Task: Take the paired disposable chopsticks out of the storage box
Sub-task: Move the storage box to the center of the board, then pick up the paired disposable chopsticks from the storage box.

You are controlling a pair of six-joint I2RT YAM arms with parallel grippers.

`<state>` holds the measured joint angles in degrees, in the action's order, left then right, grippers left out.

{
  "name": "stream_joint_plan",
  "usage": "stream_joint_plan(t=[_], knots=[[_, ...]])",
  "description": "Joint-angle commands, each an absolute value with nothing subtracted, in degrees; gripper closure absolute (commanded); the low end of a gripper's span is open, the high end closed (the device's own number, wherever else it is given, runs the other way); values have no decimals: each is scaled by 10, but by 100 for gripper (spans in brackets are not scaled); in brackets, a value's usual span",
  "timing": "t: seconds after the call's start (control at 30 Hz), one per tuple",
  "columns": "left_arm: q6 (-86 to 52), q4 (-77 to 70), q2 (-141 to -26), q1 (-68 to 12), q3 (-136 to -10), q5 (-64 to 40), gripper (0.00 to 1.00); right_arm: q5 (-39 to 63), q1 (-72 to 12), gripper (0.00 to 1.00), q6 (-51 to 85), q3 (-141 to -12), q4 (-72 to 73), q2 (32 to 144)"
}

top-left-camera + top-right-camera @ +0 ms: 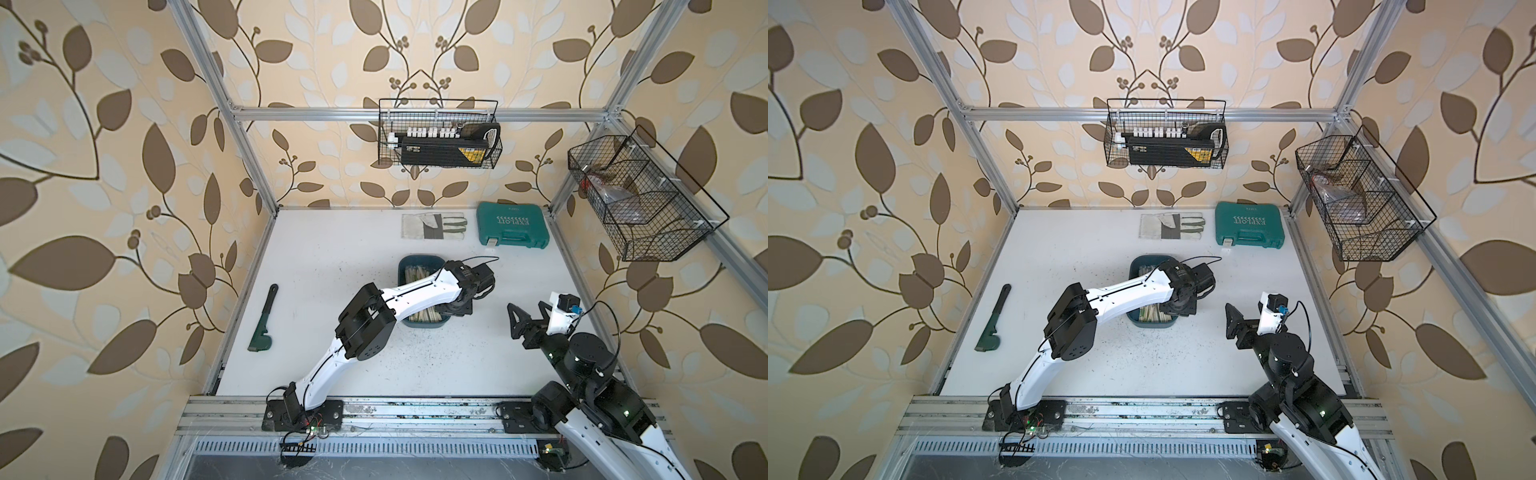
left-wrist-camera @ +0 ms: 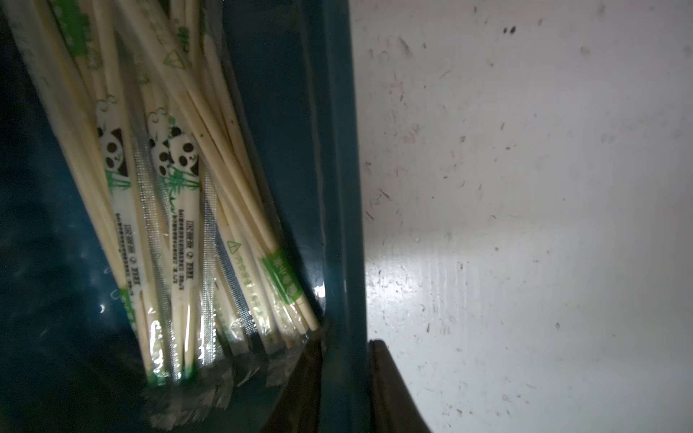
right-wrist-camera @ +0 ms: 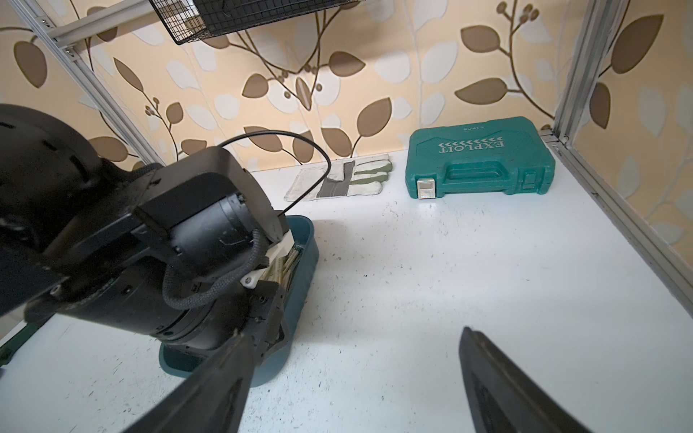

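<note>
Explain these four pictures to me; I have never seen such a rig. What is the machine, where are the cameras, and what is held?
Two robot arms stand at a white table, each ending in a two-fingered hand. Two pictures look down from overhead; two come from cameras on the arms' wrists. On the table lie a wrench, a work glove, a green tool case and the storage box, full of the paired disposable chopsticks. The left hand is at the box, one finger inside its wall, one outside; whether it grips I cannot tell. The right hand is open and holds nothing.
</note>
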<state>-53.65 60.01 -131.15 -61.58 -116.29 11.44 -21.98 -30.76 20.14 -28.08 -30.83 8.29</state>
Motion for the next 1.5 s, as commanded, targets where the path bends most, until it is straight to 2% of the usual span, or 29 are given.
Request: stream_joint_plan(t=[0.0, 0.1, 0.13, 0.2, 0.23, 0.33, 0.4, 0.5, 0.6, 0.63, 0.67, 0.7, 0.8, 0.9, 1.1, 1.23, 1.47], knots=[[-525, 605, -1253, -619, -1194, 127, 74, -253, -310, 1, 210, -290, -321, 88], [-502, 599, -1202, -618, -1200, 165, 69, -330, -310, 0, 299, -291, -341, 85], [-497, 595, -1182, -618, -1193, 181, 65, -352, -311, 0, 333, -295, -356, 80], [-481, 573, -1117, -617, -1143, 212, 60, -306, -310, 1, 290, -301, -341, 67], [-474, 554, -1083, -617, -1111, 227, 54, -281, -311, 3, 272, -303, -330, 66], [-452, 468, -939, -613, -960, 270, 47, -184, -310, 12, 238, -329, -302, 107], [-429, 403, -822, -603, -837, 300, 38, -108, -311, 17, 219, -378, -314, 198], [-382, 344, -662, -580, -670, 347, 34, -24, -312, 23, 200, -477, -377, 392], [-343, 308, -524, -551, -531, 374, 23, -13, -339, 36, 184, -566, -428, 565], [-336, 300, -481, -545, -495, 377, 18, -29, -359, 37, 176, -582, -427, 600], [-332, 293, -441, -540, -455, 385, 8, -46, -380, 38, 169, -601, -423, 635], [-324, 280, -401, -540, -415, 390, 5, -48, -393, 38, 162, -618, -420, 667], [-265, 230, -315, -539, -323, 347, 6, -11, -402, 37, 156, -674, -415, 766], [-220, 196, -293, -538, -279, 304, 2, -4, -403, 38, 153, -722, -420, 862], [-154, 134, -327, -539, -244, 224, 1, 7, -396, 40, 136, -808, -416, 1006], [-151, 124, -360, -539, -241, 240, 1, 30, -368, 47, 144, -850, -412, 1074], [-147, 148, -361, -538, -273, 239, 1, 49, -350, 50, 131, -886, -403, 1143]])
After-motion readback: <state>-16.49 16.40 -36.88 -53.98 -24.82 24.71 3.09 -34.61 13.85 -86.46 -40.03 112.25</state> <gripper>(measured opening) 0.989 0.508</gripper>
